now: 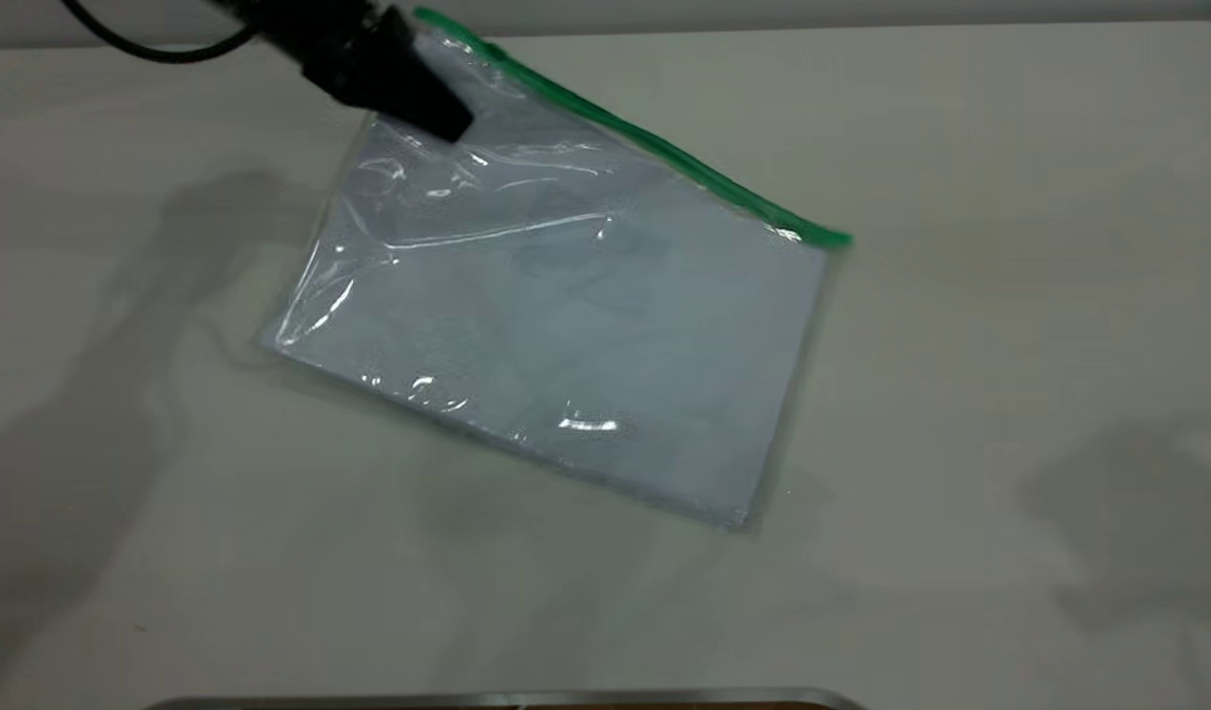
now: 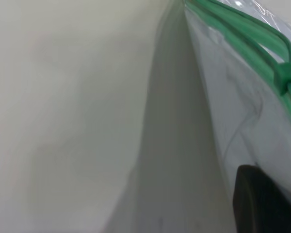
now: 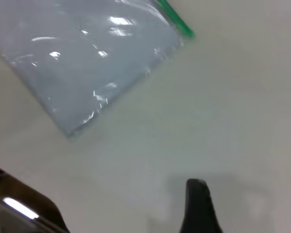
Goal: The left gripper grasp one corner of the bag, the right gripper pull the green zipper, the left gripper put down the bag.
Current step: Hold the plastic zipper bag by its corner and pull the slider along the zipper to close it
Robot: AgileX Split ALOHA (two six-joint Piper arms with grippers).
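Observation:
The bag [image 1: 566, 296], a clear pouch with white paper inside, lies slanted on the table with its far left corner raised. The green zipper [image 1: 655, 148] runs along its far long edge. My left gripper [image 1: 438, 113] comes in from the top left and is shut on the corner of the bag [image 1: 423, 44] at the green edge. In the left wrist view one black finger [image 2: 262, 204] rests against the bag [image 2: 242, 126], and the green slider tab [image 2: 286, 75] sits close by, with two green tracks parting beyond it. My right gripper [image 3: 199, 208] hovers over bare table, apart from the bag [image 3: 87, 58].
A shiny metal edge [image 1: 507, 700] runs along the table's near side, and it also shows in the right wrist view [image 3: 19, 206]. Pale table surface [image 1: 1010, 394] lies to the right of the bag.

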